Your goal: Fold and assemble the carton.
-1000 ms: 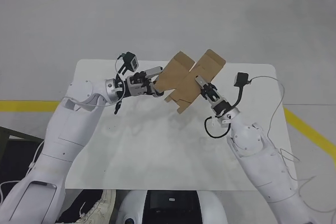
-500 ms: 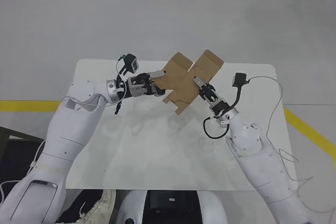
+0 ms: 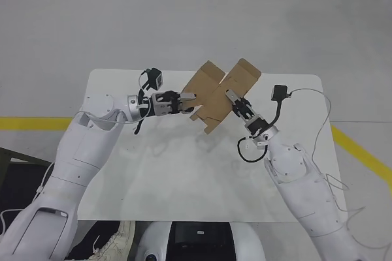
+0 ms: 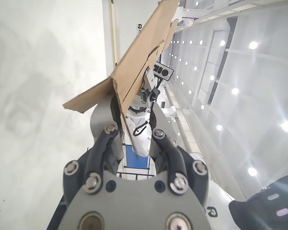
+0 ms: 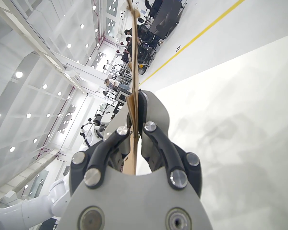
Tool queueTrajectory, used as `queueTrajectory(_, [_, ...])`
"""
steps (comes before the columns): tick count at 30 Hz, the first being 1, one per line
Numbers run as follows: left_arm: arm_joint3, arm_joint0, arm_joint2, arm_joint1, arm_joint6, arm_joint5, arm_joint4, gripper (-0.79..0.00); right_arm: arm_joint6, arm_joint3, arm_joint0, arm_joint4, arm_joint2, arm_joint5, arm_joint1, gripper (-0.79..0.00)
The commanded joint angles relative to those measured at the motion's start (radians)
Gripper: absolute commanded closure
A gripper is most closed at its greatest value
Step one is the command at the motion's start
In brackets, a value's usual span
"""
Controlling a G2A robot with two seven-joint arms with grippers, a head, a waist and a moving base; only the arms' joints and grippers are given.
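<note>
The flattened cardboard carton (image 3: 215,91) is held tilted in the air above the far middle part of the white table (image 3: 183,169). The right gripper (image 3: 230,96) is clamped on one panel. The left gripper (image 3: 188,99) has its jaws spread, with a carton corner between them.

Carton (image 3: 217,91): plain brown cardboard all over, no print or pattern; bench (image 3: 150,176): plain white, no markings. Left tool (image 3: 191,99) & right tool (image 3: 231,96) look alike: silver-grey metal body & fingers, black link bars, black inner pads, shiny steel screw heads. Floor (image 3: 52,39) round the bench: light grey, w/ one yellow stripe (image 3: 26,122) running past the bench's left and right edges.
</note>
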Motion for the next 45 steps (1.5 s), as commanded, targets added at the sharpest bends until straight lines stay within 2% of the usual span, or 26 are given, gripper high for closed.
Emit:
queueTrajectory(1, [0.004, -0.001, -0.001, 0.0, -0.001, 0.0, 0.0, -0.237, 0.0, -0.001, -0.001, -0.005, 0.002, 0.001, -0.001, 0.0])
queueTrajectory(3, [0.006, -0.001, -0.003, 0.0, -0.001, 0.0, 0.0, -0.166, -0.003, -0.002, -0.002, -0.01, 0.005, 0.001, -0.002, 0.0])
queueTrajectory(6, [0.005, 0.0, -0.008, 0.0, -0.002, 0.0, 0.0, 0.0, -0.007, -0.004, -0.004, -0.017, 0.009, 0.002, -0.004, 0.0])
queueTrajectory(13, [-0.001, 0.003, -0.013, 0.0, -0.002, 0.001, 0.003, 0.0, -0.004, -0.006, -0.007, -0.024, 0.015, 0.003, -0.008, 0.0])
queueTrajectory(14, [-0.002, 0.003, -0.013, 0.0, -0.002, 0.0, 0.003, 0.0, -0.001, -0.006, -0.007, -0.025, 0.016, 0.005, -0.008, -0.311])
queueTrajectory(15, [-0.003, 0.004, -0.014, 0.0, -0.003, 0.0, 0.003, 0.0, 0.0, -0.004, -0.007, -0.022, 0.017, 0.006, -0.009, -0.785])
queueTrajectory(22, [-0.029, 0.012, -0.041, 0.007, -0.031, -0.026, 0.0, 0.0, -0.003, 0.034, 0.007, -0.046, 0.08, 0.015, -0.003, -0.785])
queueTrajectory(30, [-0.072, 0.033, -0.082, 0.022, -0.089, -0.056, 0.009, 0.0, 0.08, 0.042, 0.007, -0.041, 0.182, -0.003, 0.015, -0.785])
queueTrajectory(32, [-0.081, 0.035, -0.087, 0.026, -0.122, -0.067, 0.016, 0.0, 0.159, 0.043, 0.007, 0.068, 0.19, -0.032, 0.015, -0.785])
queueTrajectory(34, [-0.084, 0.036, -0.091, 0.029, -0.143, -0.075, 0.022, 0.0, 0.307, 0.058, 0.019, 0.228, 0.195, -0.051, 0.016, -0.785])
queueTrajectory(37, [-0.084, 0.038, -0.092, 0.032, -0.18, -0.079, 0.026, 0.0, 0.471, 0.077, 0.039, 0.366, 0.205, -0.068, 0.02, -0.785])
queueTrajectory(45, [-0.058, 0.032, -0.071, 0.039, -0.339, -0.151, 0.048, 0.0, 0.785, 0.121, 0.076, 0.579, 0.206, -0.073, 0.028, -0.785])
